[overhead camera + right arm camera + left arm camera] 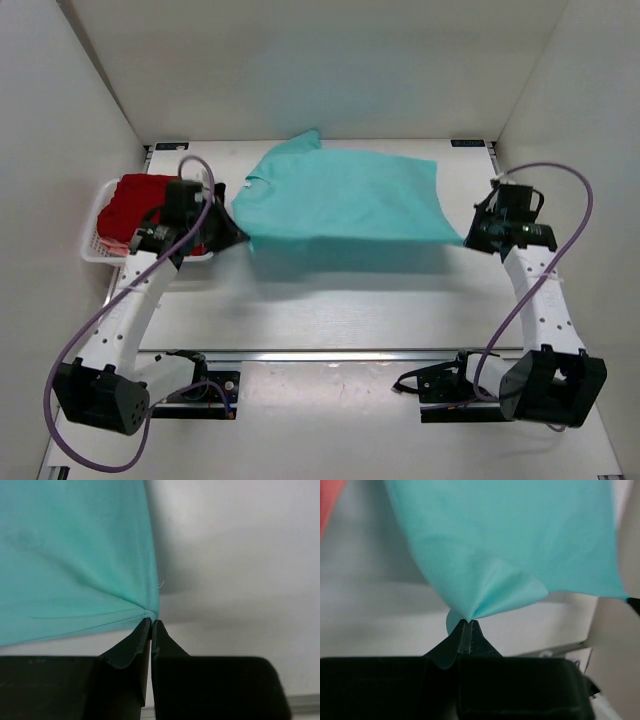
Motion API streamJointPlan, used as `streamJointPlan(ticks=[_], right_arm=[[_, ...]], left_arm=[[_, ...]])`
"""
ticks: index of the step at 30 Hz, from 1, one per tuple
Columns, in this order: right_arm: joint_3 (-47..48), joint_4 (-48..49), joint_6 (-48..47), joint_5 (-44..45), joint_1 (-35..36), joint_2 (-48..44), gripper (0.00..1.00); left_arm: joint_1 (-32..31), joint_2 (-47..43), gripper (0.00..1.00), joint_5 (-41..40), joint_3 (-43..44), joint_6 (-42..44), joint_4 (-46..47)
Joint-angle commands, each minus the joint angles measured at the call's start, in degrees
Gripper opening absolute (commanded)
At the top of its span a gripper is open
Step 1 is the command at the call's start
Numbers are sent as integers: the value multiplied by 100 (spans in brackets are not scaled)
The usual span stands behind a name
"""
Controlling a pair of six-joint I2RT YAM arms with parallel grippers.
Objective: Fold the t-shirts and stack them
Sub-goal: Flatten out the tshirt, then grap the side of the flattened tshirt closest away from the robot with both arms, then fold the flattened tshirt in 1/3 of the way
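**Top external view.** The teal t-shirt point(345, 205) is hanging spread between the two arms above the table point(330, 310), its collar lying toward the left and one sleeve pointing toward the far edge. The left gripper point(238, 238) is pinching the shirt's near-left corner; the right gripper point(470, 238) is pinching its near-right corner. The near hem is stretching between the two grips, and the cloth is casting a shadow on the table beneath it. At the table's left edge a white mesh basket point(95, 225) is holding a dark red t-shirt point(140, 195), just beside the left arm's wrist.

**Left wrist view.** The left gripper point(468, 622) is clamping fully closed on a bunched corner of the teal t-shirt point(510, 535) — the cloth is fanning upward from the fingertips and a small fold is curling out beside them. A sliver of salmon-red cloth point(327, 500) is showing at the upper left corner.

**Right wrist view.** The right gripper point(151, 621) is closing tightly on the very edge of the teal t-shirt point(70, 555), with tension creases running from the grip leftward. The pale table point(240, 555) is showing, blurred, to the right.
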Motion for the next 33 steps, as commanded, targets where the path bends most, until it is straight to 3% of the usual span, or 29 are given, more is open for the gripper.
streamJointPlan(ticks=[1, 6, 9, 12, 18, 25, 33], right_arm=[[-474, -187, 148, 74, -14, -760, 0], [-1397, -960, 622, -207, -128, -1024, 0], [-1303, -1365, 903, 134, 204, -963, 0], [-1415, -1585, 817, -109, -153, -621, 0], [-1496, -1787, 948, -199, -260, -349, 0], [-1583, -1937, 1062, -322, -488, -59, 0], [-1680, -2086, 1255, -225, -550, 179, 0]], left_arm=[[-6, -642, 0, 164, -1072, -100, -192], [-14, -1223, 0, 349, -2557, -337, -184], [-40, -1381, 0, 357, -2962, -487, -219], [-32, -1312, 0, 401, -3113, -539, -140], [-119, -330, 0, 261, -2569, -400, 150], [-32, 1165, 0, 42, -1322, 40, 150], [-111, 2186, 0, 67, -521, 146, 89]])
